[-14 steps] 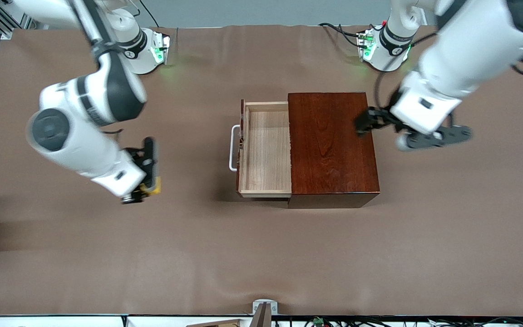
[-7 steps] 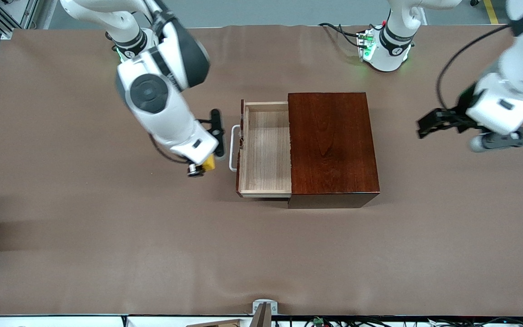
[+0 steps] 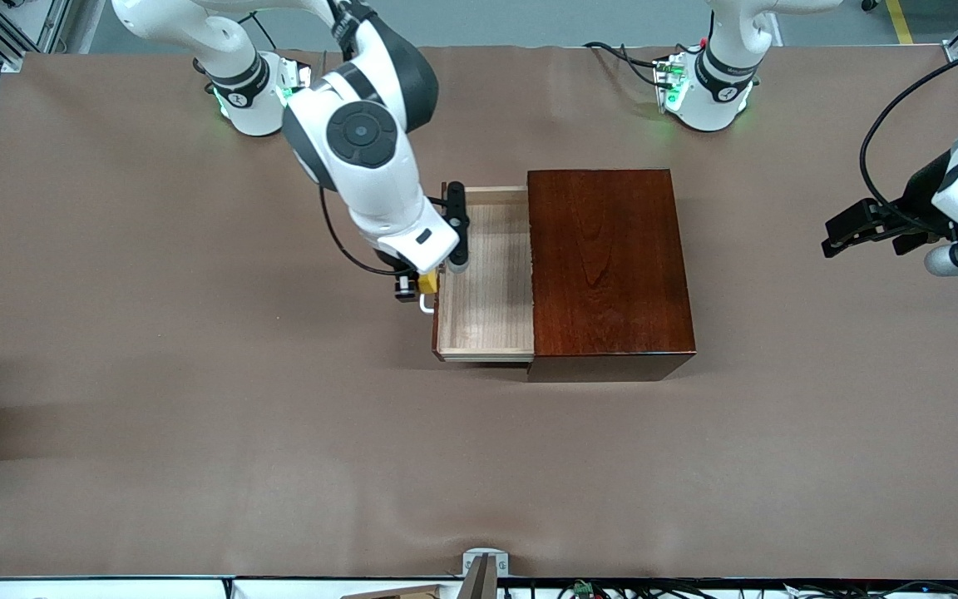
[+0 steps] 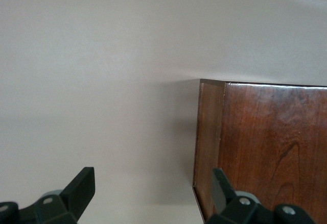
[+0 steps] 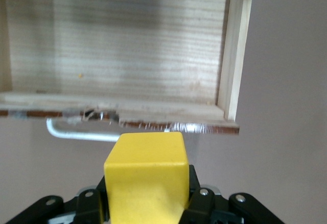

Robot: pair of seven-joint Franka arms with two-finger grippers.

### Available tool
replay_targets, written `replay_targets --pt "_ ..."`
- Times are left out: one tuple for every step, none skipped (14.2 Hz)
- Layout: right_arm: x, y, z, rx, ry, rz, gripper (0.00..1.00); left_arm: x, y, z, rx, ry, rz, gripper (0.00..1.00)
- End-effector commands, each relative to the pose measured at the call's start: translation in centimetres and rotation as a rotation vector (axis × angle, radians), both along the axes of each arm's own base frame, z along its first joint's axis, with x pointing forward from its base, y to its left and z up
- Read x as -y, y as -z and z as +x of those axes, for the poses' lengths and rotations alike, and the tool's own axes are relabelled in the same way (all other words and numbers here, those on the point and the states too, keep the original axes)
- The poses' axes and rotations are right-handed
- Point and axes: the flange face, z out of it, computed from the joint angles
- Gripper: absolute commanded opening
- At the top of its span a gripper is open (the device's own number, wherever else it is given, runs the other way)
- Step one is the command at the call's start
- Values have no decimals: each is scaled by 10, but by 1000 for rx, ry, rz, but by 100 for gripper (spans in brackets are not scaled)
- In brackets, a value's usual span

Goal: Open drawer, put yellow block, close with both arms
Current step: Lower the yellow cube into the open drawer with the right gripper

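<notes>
Box [image 3: 608, 270] sits mid-worktop [image 3: 196, 457], a bit toward the robot-base edge, with its drawer [image 3: 487, 320] pulled out toward the right arm's end, pale wood floor bare. White handle [image 5: 76, 133] on the drawer front, mostly hidden under the right arm in the front view. Right gripper [image 3: 417, 287] is up in the air over the drawer's front edge and handle, fingers [image 5: 202, 203] clamped on the block [image 5: 145, 175]; the yellow cube shows just outside the drawer front in the front view, and the right wrist view has it just short of the drawer front, over the handle, not yet over the tray. Left gripper [image 3: 870, 229] hangs over bare worktop at the left arm's end, well apart from the box, fingers [image 4: 82, 188] spread apart with nothing between them; the left wrist view looks down past them at the box's end corner and the worktop beside it.
</notes>
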Motion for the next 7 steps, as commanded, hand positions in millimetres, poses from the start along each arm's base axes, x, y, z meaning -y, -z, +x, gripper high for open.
replay_targets --pt "-20 21 -6 18 12 -19 0 -7 -6 -9 18 19 12 100" --pt "-26 25 -7 25 8 -8 0 -10 -6 -9 20 39 12 100" --pt "-31 33 -9 24 2 -8 0 -7 -6 -9 20 53 12 100" --pt "-35 46 -10 15 -7 -24 0 -7 -6 -9 20 54 12 100" --pt "-47 55 -18 17 -21 -25 0 -7 -7 -9 20 54 12 100" --pt "-56 57 -23 38 -12 -16 0 -6 -6 -9 19 56 12 100" --pt "-61 58 -25 55 -1 -21 0 -6 -5 -8 17 50 12 100"
